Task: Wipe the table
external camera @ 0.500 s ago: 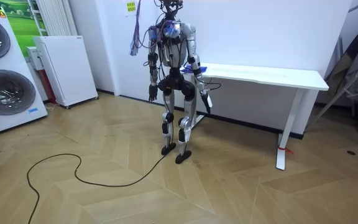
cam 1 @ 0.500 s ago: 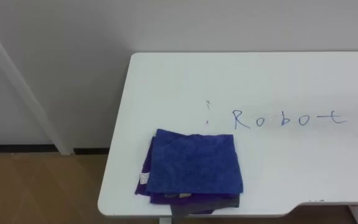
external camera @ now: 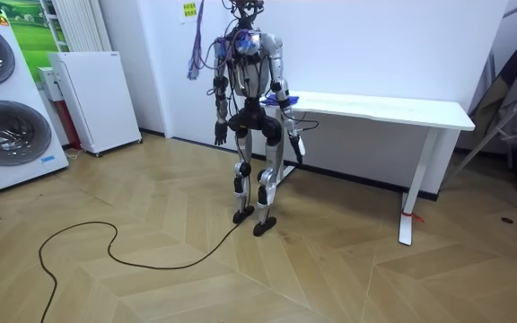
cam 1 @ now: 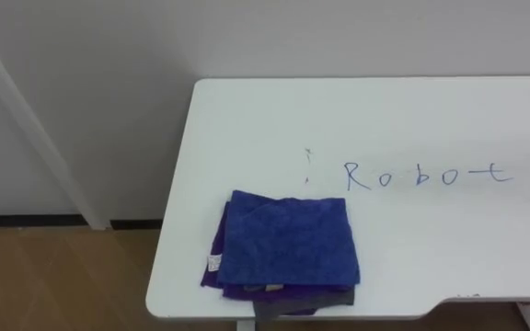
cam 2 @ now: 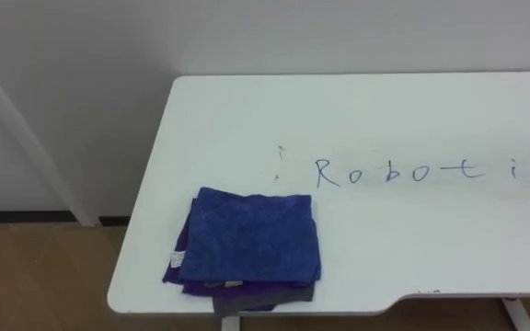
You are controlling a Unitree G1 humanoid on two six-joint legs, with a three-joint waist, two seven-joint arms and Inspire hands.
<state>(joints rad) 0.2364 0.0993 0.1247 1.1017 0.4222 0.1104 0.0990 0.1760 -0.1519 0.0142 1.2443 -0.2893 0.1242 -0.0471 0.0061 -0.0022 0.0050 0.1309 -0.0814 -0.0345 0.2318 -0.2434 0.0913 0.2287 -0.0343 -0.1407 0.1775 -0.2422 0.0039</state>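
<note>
Your left hand (external camera: 220,136) is hanging by the hip at the room view's centre left. Your right hand (external camera: 300,148) is hanging just below the table (cam 1: 449,101) edge. Both are showing too small for you to tell open from closed. The wiping is not yet begun: the blue writing (cam 1: 444,175) is running unsmudged across the frame's right centre. The cloth (cam 1: 288,241), blue and fluffy, is lying folded at lower centre near the front edge, sitting on a purple cloth (cam 1: 237,292) and a grey cloth (cam 1: 311,303).
</note>
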